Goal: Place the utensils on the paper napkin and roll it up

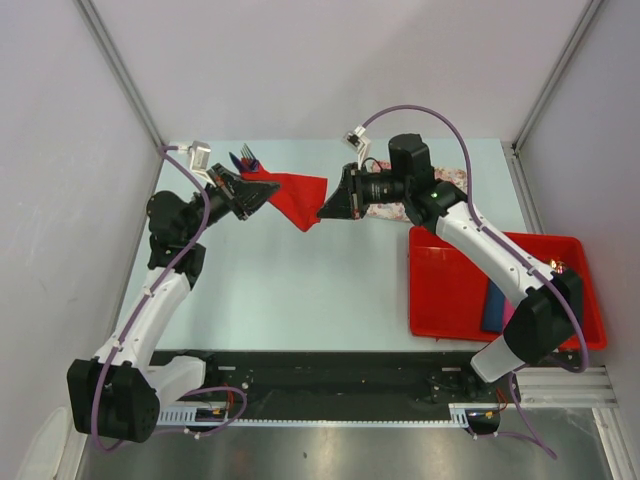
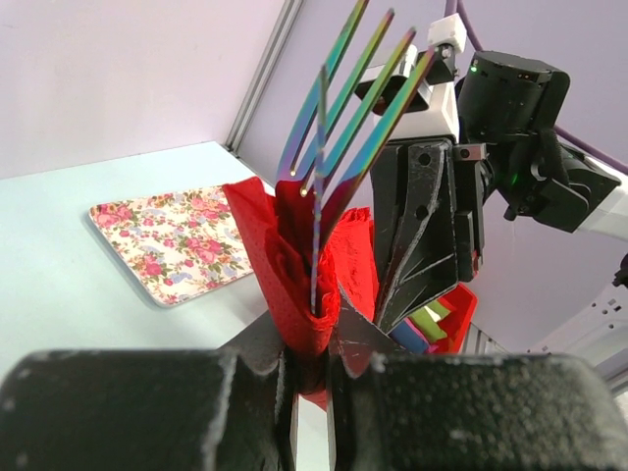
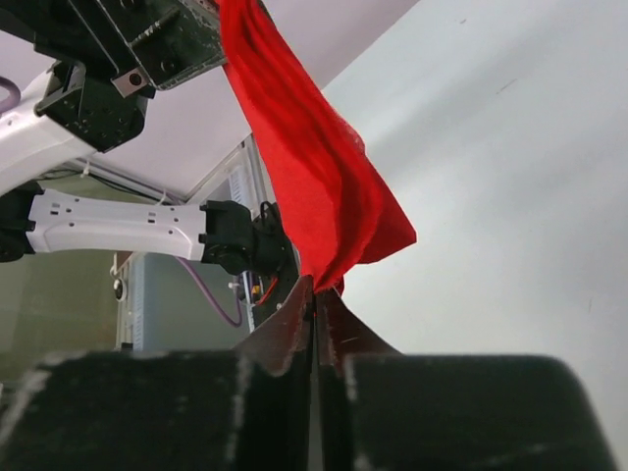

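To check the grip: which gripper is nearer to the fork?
Left. The left gripper clamps the napkin around the fork; the right gripper pinches the napkin's far corner.

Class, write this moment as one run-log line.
left gripper: shut on utensils and paper napkin; right gripper: shut on paper napkin edge; roll: unfinished

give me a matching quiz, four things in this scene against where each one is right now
Things
1. fork
2. paper napkin
3. floral mat
4. red tray

Places
A. lying flat on the far right part of the table
B. clamped at one end by the left gripper, pinched at a corner by the right gripper
C. on the near right of the table, with blue and pink rolls inside
D. tines poking out of the red bundle at the left gripper

Pairs: 1-D, 2-B, 3-A, 4-C
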`<act>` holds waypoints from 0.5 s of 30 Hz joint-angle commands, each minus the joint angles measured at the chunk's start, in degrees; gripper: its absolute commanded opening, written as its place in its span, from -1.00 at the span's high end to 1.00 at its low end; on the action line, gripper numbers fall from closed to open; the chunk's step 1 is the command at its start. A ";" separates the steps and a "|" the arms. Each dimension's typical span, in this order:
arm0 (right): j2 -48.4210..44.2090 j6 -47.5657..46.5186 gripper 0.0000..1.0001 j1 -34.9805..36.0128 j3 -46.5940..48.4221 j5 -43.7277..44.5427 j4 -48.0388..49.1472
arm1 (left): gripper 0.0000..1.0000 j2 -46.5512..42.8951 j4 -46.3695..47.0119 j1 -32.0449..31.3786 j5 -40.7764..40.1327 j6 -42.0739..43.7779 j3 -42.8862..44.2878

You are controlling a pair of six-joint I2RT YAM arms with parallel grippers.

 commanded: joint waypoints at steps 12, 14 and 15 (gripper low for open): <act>1.73 -19.18 1.00 -3.42 7.28 -1.63 -11.39 | 1.00 -1.18 13.34 0.17 13.28 -12.24 0.10; 1.99 -21.11 1.00 -2.72 7.19 -2.51 -12.35 | 0.99 -1.01 14.04 0.08 13.89 -13.03 0.72; 2.17 -21.64 1.00 -2.28 6.76 -2.77 -12.62 | 1.00 -0.83 14.13 -0.01 13.81 -13.13 1.24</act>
